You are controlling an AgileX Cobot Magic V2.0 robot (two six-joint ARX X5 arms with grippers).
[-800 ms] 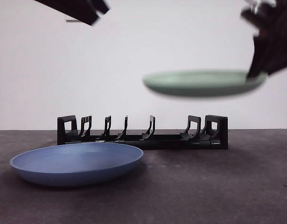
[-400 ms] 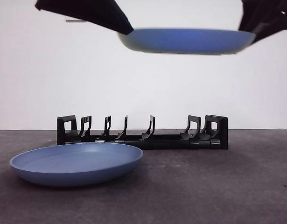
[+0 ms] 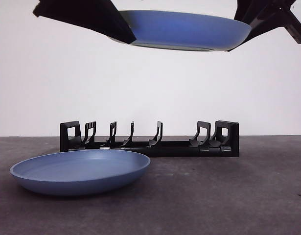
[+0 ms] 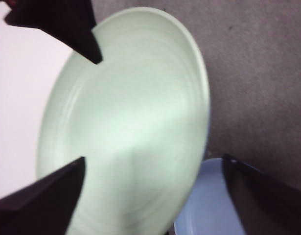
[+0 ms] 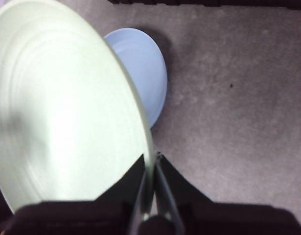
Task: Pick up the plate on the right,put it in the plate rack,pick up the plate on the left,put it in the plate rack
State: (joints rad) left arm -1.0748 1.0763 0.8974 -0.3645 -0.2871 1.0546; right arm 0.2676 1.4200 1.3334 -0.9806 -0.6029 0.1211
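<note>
A pale green plate (image 3: 182, 30) hangs level high above the black plate rack (image 3: 150, 142); from below it looks bluish. My right gripper (image 5: 151, 183) is shut on its rim (image 5: 149, 147), at the plate's right end in the front view (image 3: 245, 29). My left gripper (image 4: 155, 196) is open at the plate's left end (image 3: 127, 33), one jaw over the plate's face (image 4: 126, 127) and the other well off its edge. The blue plate (image 3: 81, 171) lies flat on the table, left of and in front of the rack.
The rack's prongs (image 3: 157, 133) stand upright with nothing in them. The dark grey table (image 3: 228, 196) runs back to a white wall. The blue plate (image 5: 140, 68) lies below the held plate in the right wrist view.
The held plate rose and moved left from the right side to high above the rack. The left gripper moved right from the top left corner to the plate's left rim.
</note>
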